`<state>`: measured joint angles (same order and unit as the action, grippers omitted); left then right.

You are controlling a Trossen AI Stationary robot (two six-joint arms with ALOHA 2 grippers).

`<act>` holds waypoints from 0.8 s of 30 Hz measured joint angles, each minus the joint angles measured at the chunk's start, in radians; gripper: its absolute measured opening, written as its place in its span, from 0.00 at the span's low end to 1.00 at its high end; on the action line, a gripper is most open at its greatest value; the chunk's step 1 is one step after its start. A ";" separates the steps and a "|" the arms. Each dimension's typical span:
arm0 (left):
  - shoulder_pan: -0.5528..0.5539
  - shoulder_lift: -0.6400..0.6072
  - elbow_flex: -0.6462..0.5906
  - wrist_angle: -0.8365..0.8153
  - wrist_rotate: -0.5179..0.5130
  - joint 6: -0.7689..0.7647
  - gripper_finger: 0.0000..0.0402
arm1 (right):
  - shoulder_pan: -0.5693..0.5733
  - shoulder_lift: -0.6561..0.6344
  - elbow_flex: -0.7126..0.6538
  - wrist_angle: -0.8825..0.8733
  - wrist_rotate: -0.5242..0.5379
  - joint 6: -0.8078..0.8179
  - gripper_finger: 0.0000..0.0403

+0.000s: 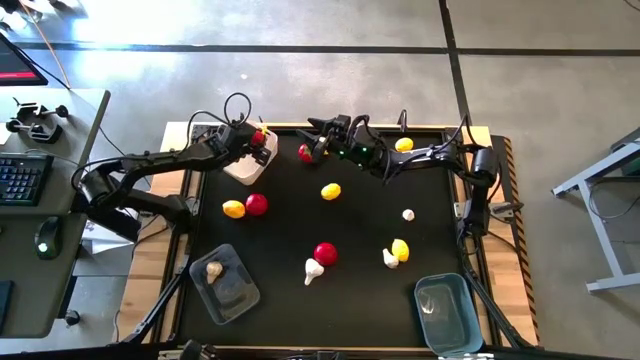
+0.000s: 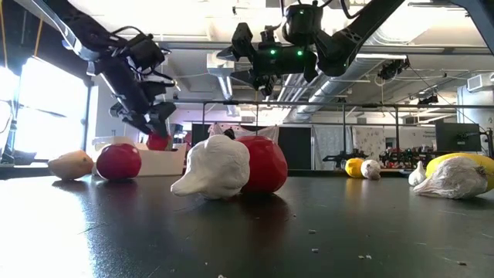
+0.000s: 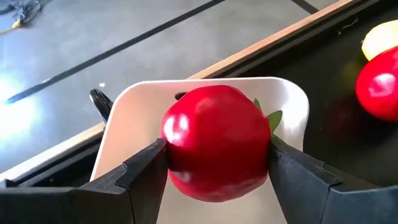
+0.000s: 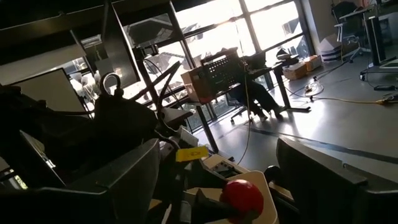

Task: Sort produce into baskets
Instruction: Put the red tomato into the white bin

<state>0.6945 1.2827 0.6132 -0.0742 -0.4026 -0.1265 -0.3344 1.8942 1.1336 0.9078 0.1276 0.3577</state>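
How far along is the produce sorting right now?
Done: one garlic bulb sits in the clear tub. In hand: the left claw holds a tomato over the white tub. Left: lemons, tomatoes and garlic are scattered on the table; the blue tub looks empty.

Overhead view straight down, low view level across table, wrist views close, both showing white basket (image 3: 205, 93)

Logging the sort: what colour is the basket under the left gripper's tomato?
White basket, seen best in the left wrist view, beneath the red tomato.
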 joint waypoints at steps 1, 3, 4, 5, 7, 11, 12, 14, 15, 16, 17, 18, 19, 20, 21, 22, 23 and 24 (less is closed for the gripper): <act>-0.001 -0.004 0.000 0.005 0.000 0.009 0.60 | 0.000 0.000 0.000 -0.003 0.000 0.000 0.77; -0.001 -0.009 0.000 0.016 0.002 0.028 0.61 | 0.000 0.000 0.000 -0.007 0.000 0.000 0.77; -0.001 -0.013 0.000 0.016 0.002 0.032 0.62 | 0.000 0.000 0.000 -0.009 0.000 0.000 0.77; -0.001 -0.018 0.000 0.014 0.003 0.032 0.62 | 0.000 0.000 0.000 -0.011 0.000 0.000 0.77; -0.001 -0.026 0.000 0.010 0.014 0.032 0.62 | 0.000 0.000 0.000 -0.014 0.000 0.000 0.77; -0.001 -0.034 0.000 -0.007 0.044 0.046 0.62 | 0.000 0.000 0.000 -0.014 0.000 0.000 0.77; -0.001 -0.034 0.000 -0.010 0.044 0.055 0.62 | 0.000 0.000 0.000 -0.015 0.000 0.000 0.77; -0.001 -0.034 0.000 -0.013 0.044 0.076 0.62 | 0.000 0.000 0.000 -0.015 0.000 0.000 0.77; -0.001 -0.034 0.000 -0.012 0.045 0.081 0.62 | 0.000 0.000 0.000 -0.015 0.000 0.000 0.77; -0.001 -0.034 0.000 -0.011 0.045 0.083 0.62 | 0.000 0.000 0.000 -0.015 0.000 0.000 0.77; -0.001 -0.034 0.000 -0.011 0.045 0.083 0.62 | 0.000 0.000 0.000 -0.017 0.000 0.000 0.77; -0.001 -0.034 0.000 -0.011 0.044 0.083 0.62 | 0.000 0.000 0.000 -0.020 0.000 0.000 0.77; -0.001 -0.034 0.000 -0.011 0.045 0.083 0.63 | 0.000 0.000 0.000 -0.022 0.000 0.000 0.77; -0.001 -0.034 0.000 -0.011 0.045 0.083 0.64 | 0.000 0.000 0.000 -0.028 0.000 0.000 0.77; -0.001 -0.034 0.000 -0.011 0.045 0.081 0.64 | 0.000 0.000 0.000 -0.030 0.000 0.000 0.77; -0.001 -0.034 0.000 -0.011 0.045 0.079 0.66 | 0.000 0.000 0.000 -0.032 0.000 0.000 0.77; -0.001 -0.034 0.000 -0.011 0.045 0.079 0.67 | 0.000 0.000 0.000 -0.033 0.000 0.000 0.77; -0.001 -0.034 0.000 -0.011 0.045 0.079 0.68 | 0.000 0.000 0.000 -0.033 0.000 0.000 0.77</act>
<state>0.6937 1.2491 0.6132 -0.0853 -0.3580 -0.0475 -0.3344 1.8942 1.1336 0.8750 0.1280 0.3573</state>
